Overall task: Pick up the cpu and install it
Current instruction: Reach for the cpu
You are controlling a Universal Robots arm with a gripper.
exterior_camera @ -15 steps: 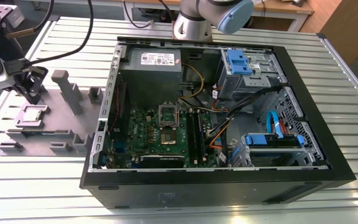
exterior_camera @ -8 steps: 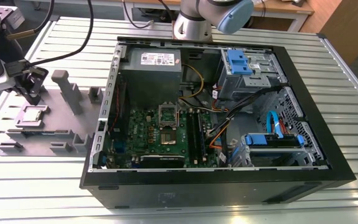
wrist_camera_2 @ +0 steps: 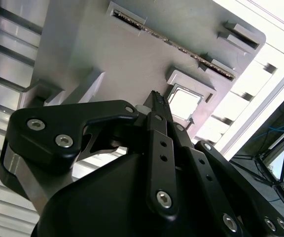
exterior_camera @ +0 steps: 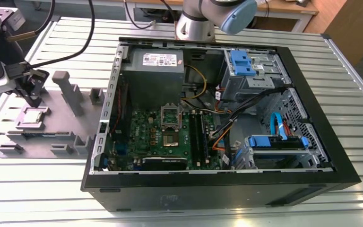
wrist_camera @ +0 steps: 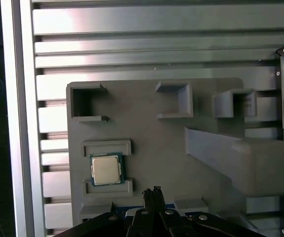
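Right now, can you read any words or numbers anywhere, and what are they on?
No text here can be read.
White label on the power supply: there is print, but it is too small to read.
cpu top: no markings I can make out.
Motherboard: any print is too small to read.

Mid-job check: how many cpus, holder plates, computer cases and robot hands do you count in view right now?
cpu: 1
holder plate: 1
computer case: 1
hand: 1
Total: 4
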